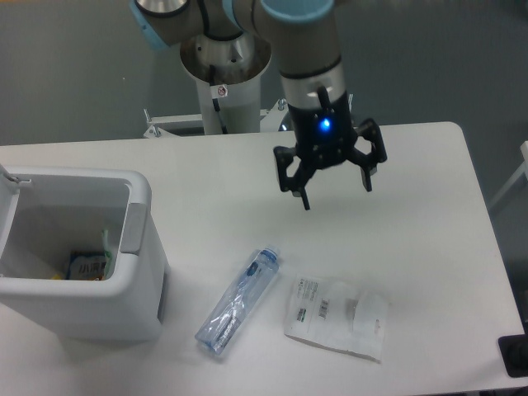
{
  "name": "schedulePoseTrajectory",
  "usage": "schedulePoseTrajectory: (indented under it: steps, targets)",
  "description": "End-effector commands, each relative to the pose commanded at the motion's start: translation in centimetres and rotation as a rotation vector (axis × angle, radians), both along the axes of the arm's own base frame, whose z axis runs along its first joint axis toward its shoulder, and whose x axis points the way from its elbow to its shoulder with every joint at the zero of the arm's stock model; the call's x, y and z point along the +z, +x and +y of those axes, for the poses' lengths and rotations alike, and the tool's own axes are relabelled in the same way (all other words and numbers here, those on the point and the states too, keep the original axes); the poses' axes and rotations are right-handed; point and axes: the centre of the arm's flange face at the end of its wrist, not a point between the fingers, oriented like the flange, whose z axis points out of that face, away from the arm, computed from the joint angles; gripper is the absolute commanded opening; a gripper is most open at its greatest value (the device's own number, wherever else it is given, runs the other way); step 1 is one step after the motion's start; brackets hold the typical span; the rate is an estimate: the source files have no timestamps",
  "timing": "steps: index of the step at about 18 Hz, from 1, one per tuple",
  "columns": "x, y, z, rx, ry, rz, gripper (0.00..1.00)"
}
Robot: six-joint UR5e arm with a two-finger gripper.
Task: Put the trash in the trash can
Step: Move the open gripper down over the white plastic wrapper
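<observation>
A long clear bluish plastic bottle (pixel 238 300) lies on its side on the white table, slanting from lower left to upper right. A flat translucent white pouch (pixel 337 316) with black barcode labels lies just right of it. The white boxy trash can (pixel 140 272) with a grey side panel stands at the left, open-topped, with some items inside. My gripper (pixel 337 191) hangs open and empty above the table, behind and above the pouch, clear of both items.
The arm's white pedestal (pixel 224 91) rises behind the table's far edge. The table's right edge (pixel 487 223) runs close to the pouch side. A dark object (pixel 516 356) sits at the lower right corner.
</observation>
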Motion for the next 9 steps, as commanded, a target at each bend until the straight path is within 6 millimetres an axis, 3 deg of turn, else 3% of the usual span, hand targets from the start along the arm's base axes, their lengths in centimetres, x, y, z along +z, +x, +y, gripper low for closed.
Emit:
schedulePoseTrajectory:
  steps: [3, 5, 9]
  targets:
    - [-1.5, -1.4, -0.1, 0.017, -0.018, -0.014, 1.0]
    - [-2.7, -3.4, -0.2, 0.039, -0.027, -0.026, 1.0]
    - [-8.5, -5.6, 0.6, 0.051, -0.07, -0.095, 1.0]
